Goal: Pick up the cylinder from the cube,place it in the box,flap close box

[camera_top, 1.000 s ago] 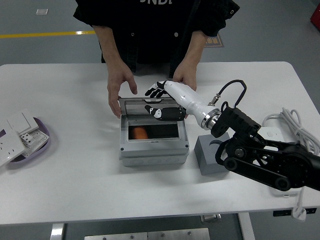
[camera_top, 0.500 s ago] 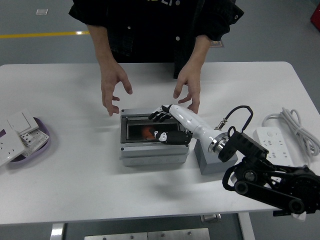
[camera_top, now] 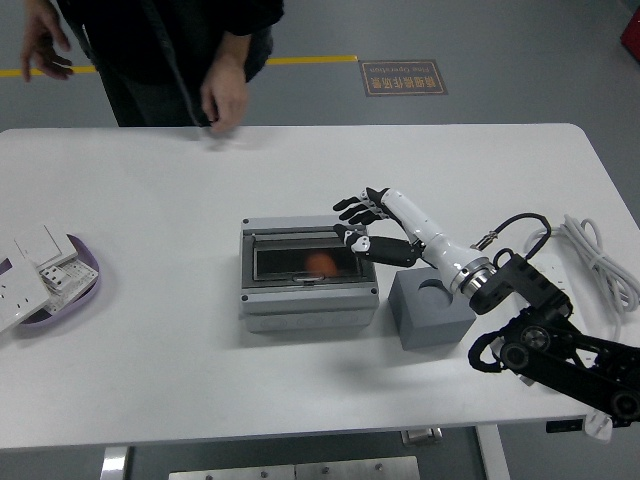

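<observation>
The grey box (camera_top: pixel 308 300) stands mid-table with its clear flap down. The orange cylinder (camera_top: pixel 318 262) shows inside through the flap. The grey cube (camera_top: pixel 432 310) stands right of the box, its round top hollow empty. My right hand (camera_top: pixel 362 224) is open, fingers spread, at the box's back right corner, just above the flap's edge, holding nothing. My left arm is out of view.
A person stands at the far left of the table's back edge, one hand (camera_top: pixel 224 100) hanging near it. A purple tray (camera_top: pixel 88 282) with white sockets sits at the left. A white power strip with cable (camera_top: pixel 592 262) lies at the right.
The flap has come down shut over the cylinder. My right hand has slid right off the lid. The person has pulled both hands off the box and stepped left.
</observation>
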### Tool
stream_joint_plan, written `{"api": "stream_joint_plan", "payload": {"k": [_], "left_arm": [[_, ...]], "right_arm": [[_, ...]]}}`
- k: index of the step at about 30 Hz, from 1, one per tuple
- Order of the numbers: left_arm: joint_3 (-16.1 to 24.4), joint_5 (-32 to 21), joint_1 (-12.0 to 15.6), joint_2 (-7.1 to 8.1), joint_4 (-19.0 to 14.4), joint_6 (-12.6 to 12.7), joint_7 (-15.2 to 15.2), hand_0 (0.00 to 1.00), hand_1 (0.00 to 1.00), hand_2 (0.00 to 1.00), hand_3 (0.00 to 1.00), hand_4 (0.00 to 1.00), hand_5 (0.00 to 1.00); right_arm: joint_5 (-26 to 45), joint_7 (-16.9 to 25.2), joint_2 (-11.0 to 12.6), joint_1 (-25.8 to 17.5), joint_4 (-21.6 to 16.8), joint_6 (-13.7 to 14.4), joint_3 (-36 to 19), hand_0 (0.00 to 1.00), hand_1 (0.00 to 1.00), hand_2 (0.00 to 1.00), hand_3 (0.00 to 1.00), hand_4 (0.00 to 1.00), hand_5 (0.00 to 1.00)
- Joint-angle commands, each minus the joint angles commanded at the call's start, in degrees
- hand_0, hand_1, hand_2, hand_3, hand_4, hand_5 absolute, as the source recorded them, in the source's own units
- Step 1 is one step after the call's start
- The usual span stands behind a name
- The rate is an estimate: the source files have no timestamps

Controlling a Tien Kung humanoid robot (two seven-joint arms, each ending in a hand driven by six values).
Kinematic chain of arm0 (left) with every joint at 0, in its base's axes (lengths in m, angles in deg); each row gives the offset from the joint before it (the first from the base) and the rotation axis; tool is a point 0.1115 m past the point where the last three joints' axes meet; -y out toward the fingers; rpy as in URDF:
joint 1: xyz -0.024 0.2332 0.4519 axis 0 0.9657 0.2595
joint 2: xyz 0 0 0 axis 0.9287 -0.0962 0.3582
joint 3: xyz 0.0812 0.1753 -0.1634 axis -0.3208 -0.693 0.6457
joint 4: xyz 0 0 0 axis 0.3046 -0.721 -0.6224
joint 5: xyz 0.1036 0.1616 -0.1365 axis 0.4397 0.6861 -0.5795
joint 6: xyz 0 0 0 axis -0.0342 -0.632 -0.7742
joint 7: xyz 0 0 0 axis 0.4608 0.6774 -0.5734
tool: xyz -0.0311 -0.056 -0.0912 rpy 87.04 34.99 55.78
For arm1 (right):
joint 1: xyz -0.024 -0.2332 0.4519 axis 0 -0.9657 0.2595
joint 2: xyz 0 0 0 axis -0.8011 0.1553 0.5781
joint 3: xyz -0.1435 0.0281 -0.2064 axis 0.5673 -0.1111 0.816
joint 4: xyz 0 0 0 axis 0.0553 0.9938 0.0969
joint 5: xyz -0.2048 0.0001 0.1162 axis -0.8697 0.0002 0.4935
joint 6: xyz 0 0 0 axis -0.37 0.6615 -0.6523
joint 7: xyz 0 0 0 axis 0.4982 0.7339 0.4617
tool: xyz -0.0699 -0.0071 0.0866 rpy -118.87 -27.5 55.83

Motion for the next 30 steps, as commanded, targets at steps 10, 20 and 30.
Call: {"api": "stream_joint_plan", "payload": {"k": [10, 20, 30], "left_arm": [[0.46, -0.01, 1.24, 0.04, 0.05, 0.13, -0.07, 0.596, 0.623, 0.615, 0.633, 0.678, 0.21], [0.51, 0.27, 2.1, 0.68, 0.02, 0.15, -0.31, 0.596, 0.622, 0.616, 0.633, 0.678, 0.21], [1.45, 1.01, 2.19, 1.13, -0.14, -0.15, -0.62, 0.596, 0.623, 0.615, 0.633, 0.679, 0.209]], "right_arm": [[5.06, 6.97, -0.86, -11.95, 2.25, 1.01, -19.05, 0.668, 0.623, 0.633, 0.648, 0.599, 0.35], [14.99, 14.5, -5.09, -18.48, 8.9, 1.15, -35.34, 0.641, 0.612, 0.621, 0.642, 0.591, 0.332], [17.3, 16.48, -5.95, -21.35, 9.64, 1.59, -44.06, 0.635, 0.611, 0.617, 0.64, 0.589, 0.324]]}}
